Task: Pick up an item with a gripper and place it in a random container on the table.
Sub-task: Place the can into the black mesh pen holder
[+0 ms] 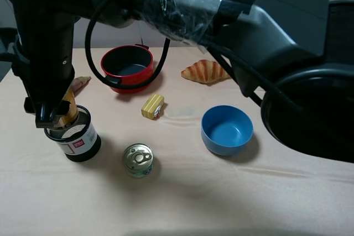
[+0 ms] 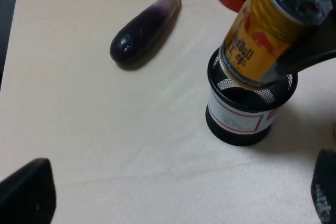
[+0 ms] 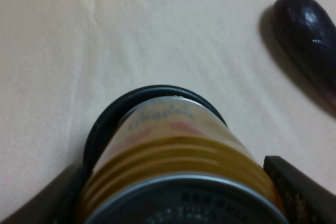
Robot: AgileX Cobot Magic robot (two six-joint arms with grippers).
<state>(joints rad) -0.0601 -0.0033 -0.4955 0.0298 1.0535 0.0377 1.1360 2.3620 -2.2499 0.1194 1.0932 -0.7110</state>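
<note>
The orange-brown tin can (image 1: 69,109) is held tilted by my right gripper (image 1: 55,115), which has reached across to the left of the table. Its lower end sits in the mouth of the black wire-mesh cup (image 1: 77,139) with the white-and-red label. In the left wrist view the can (image 2: 257,40) leans over the cup (image 2: 239,114). In the right wrist view the can (image 3: 173,156) fills the space between the fingers, above the cup's rim (image 3: 105,129). My left gripper (image 2: 176,198) is open and empty, apart from the cup.
On the beige cloth table (image 1: 182,203) stand a red pot (image 1: 128,66), a blue bowl (image 1: 227,130), a flat green can (image 1: 138,160), a yellow block (image 1: 152,106) and a croissant (image 1: 204,71). A purple eggplant (image 2: 144,27) lies beyond the cup.
</note>
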